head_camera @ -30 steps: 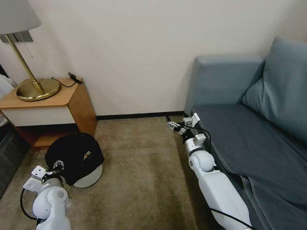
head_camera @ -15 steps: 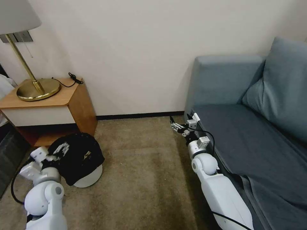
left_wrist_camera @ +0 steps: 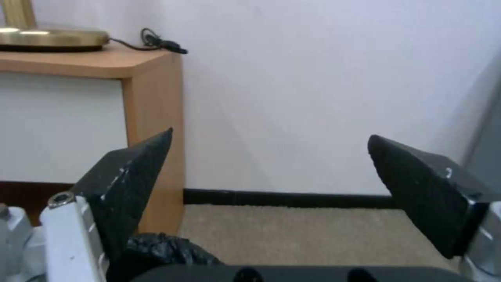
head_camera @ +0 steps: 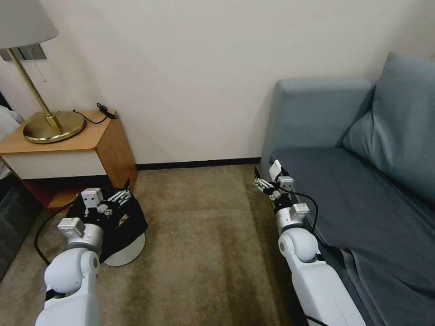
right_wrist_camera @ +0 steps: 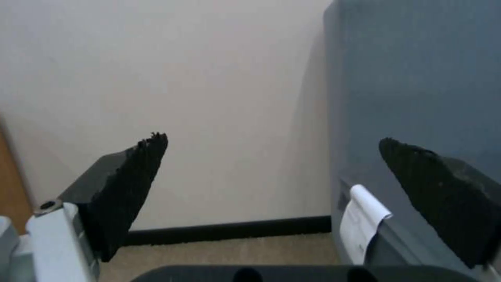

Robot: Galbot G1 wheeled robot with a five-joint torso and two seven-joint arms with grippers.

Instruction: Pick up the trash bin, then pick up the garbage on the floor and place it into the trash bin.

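The trash bin (head_camera: 128, 250) is a small round white bin on the carpet by the nightstand, with a crinkly black liner (head_camera: 131, 220) draped over its top. My left gripper (head_camera: 123, 194) hovers open just above the bin's far side. In the left wrist view its two black fingers (left_wrist_camera: 130, 180) stand wide apart, with a fold of liner (left_wrist_camera: 167, 254) below them. My right gripper (head_camera: 261, 182) hangs open beside the sofa's front corner, and nothing sits between its fingers (right_wrist_camera: 130, 184). The garbage is out of view.
A wooden nightstand (head_camera: 111, 149) with a brass lamp (head_camera: 53, 126) stands just left of the bin against the wall. A blue-grey sofa (head_camera: 358, 190) fills the right side, with a white tag (right_wrist_camera: 365, 219) at its corner. Open carpet (head_camera: 199, 226) lies between them.
My left arm swung from the bin's left side up over its top, its gripper now pointing toward the wall. My right arm drifted slightly right, closer to the sofa.
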